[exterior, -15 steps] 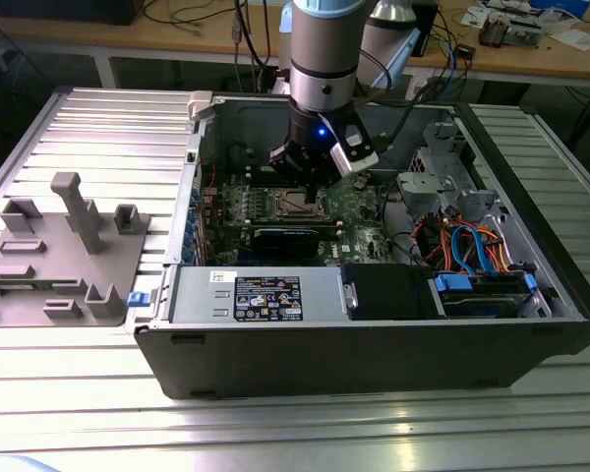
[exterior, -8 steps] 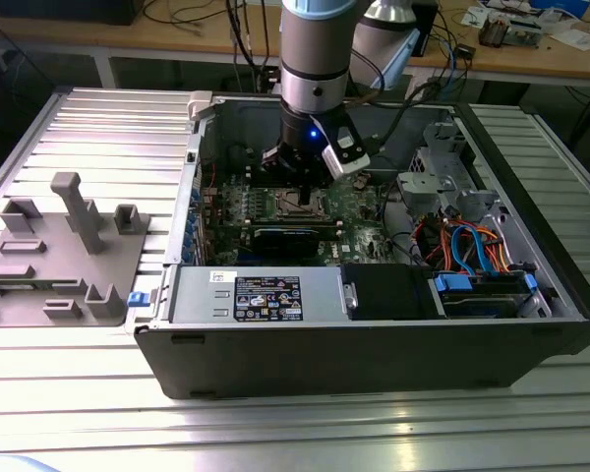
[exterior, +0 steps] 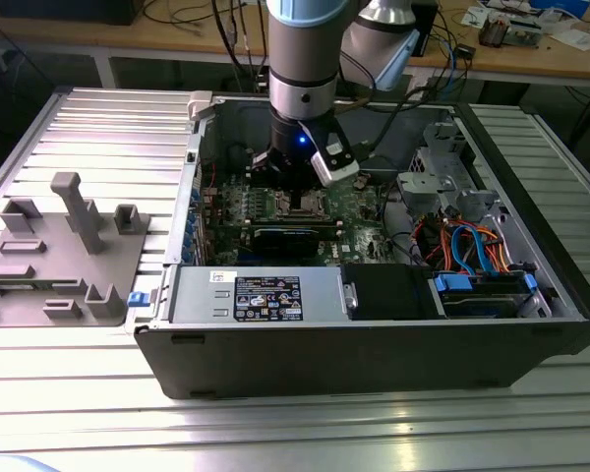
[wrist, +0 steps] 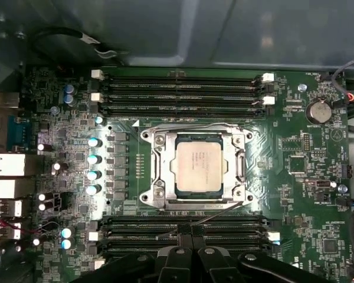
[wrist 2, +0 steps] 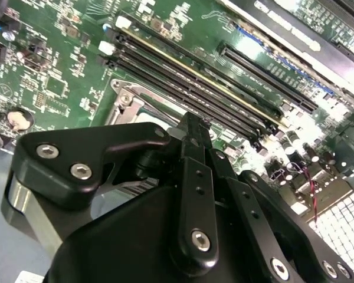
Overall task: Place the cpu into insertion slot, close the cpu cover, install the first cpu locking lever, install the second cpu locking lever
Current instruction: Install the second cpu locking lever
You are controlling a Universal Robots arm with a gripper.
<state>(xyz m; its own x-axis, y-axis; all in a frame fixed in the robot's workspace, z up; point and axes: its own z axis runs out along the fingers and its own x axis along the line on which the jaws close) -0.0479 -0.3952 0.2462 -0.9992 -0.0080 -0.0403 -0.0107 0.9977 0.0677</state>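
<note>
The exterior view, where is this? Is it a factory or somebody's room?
Probably a workshop or robotics lab. An open computer case lies on a ribbed metal table under a robot arm, a grey parts holder sits beside it, and a cluttered wooden bench with cables stands behind.

insertion slot (wrist 2: 143, 112): mostly hidden behind end effector (wrist 2: 192, 132) | fingertips: cut off

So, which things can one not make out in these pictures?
- Whether the black tool is open or shut: its tips are cut off by the picture's edge in the first wrist view.
- The small square silver-topped cpu in the second wrist view: the tool's black body hides most of the socket.
- The square socket with its thin silver cover frame in the exterior view: the arm partly hides it.
</note>
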